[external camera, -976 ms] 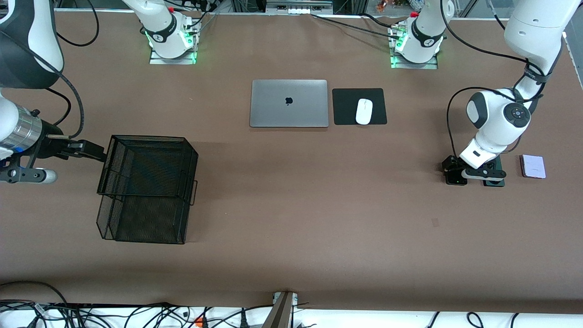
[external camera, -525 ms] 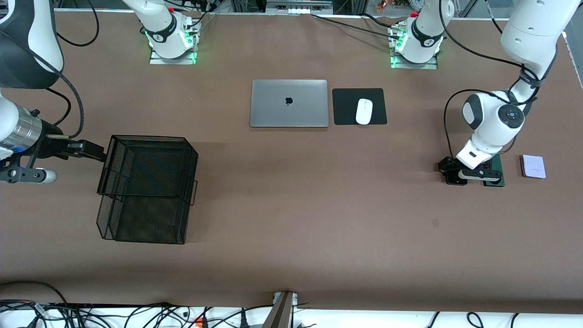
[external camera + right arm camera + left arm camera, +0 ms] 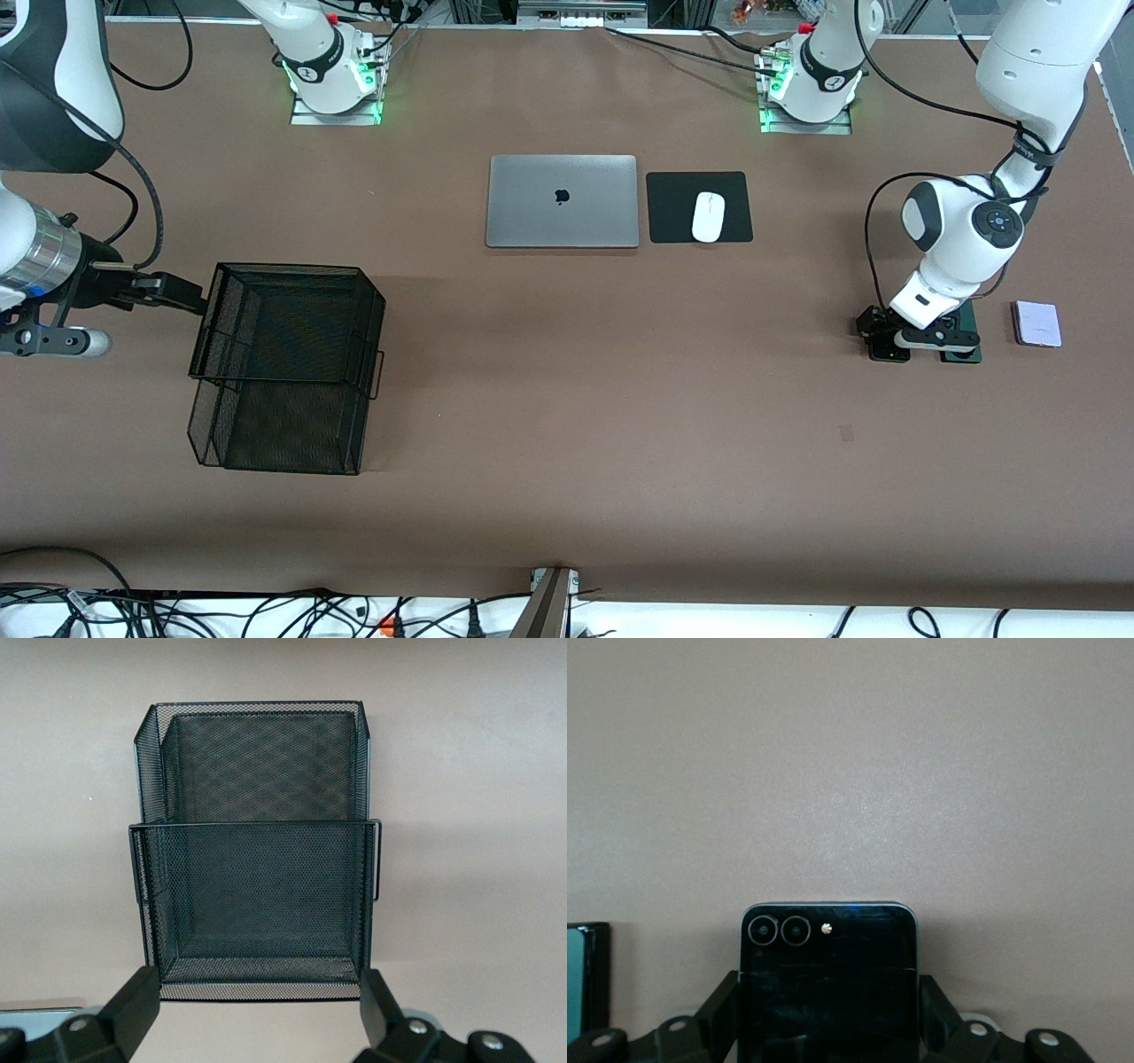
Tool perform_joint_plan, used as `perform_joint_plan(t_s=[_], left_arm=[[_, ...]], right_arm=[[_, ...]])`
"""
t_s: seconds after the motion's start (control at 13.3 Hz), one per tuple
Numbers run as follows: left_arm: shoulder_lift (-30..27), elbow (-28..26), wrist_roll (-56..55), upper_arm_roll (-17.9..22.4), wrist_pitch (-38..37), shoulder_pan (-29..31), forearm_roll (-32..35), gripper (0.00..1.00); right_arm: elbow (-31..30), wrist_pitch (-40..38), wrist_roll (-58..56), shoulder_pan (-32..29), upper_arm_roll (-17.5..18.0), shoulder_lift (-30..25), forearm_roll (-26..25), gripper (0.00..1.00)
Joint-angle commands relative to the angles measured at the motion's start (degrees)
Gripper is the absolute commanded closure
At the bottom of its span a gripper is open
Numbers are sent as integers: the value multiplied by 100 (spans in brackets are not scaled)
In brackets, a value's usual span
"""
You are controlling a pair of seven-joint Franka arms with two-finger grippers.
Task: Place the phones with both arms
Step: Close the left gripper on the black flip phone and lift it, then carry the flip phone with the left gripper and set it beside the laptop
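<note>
L gripper (image 3: pixel 889 344) is just starting to close on the black flip phone (image 3: pixel 827 983), so lift comes next imo; R gripper (image 3: pixel 259 1010) waits wide open by the mesh basket (image 3: pixel 285 363).

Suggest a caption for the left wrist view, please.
Left gripper closing on the black flip phone on the brown table, green phone beside it.

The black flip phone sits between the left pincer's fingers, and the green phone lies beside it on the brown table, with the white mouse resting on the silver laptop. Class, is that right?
One detail is wrong. The front view shows the white mouse resting on the black mouse pad beside the silver laptop, not on it. The rest holds: the black flip phone sits between the left pincer's fingers, with the green phone beside it on the brown table.
</note>
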Motion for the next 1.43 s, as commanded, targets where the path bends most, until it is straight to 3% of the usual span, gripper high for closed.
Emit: perform_joint_plan(t_s=[0.0, 0.23, 0.38, 0.98, 1.13, 1.28, 1.35], left_arm=[[-166, 689, -113, -74, -1211, -31, 69, 100], [-177, 1656, -550, -380, -2558, -75, 69, 100], [-98, 2114, -1051, -460, -2964, -398, 61, 100], [709, 3317, -4635, -443, -3106, -3130, 69, 100], [1270, 4229, -5453, -373, -3561, -3982, 61, 100], [1903, 5301, -5965, -355, -4010, -4476, 69, 100], [2124, 5585, -6071, -268, -4038, -4713, 69, 100]], right_arm=[[51, -89, -95, -47, 15, -7, 105, 0], [51, -89, -95, -47, 15, -7, 105, 0], [42, -89, -95, -47, 15, -7, 105, 0], [51, -63, -95, -64, 15, 2, 105, 0], [42, -71, -103, -64, 15, 2, 105, 0], [51, -36, -104, -64, 6, 11, 106, 0], [42, -45, -104, -64, 6, 11, 105, 0]])
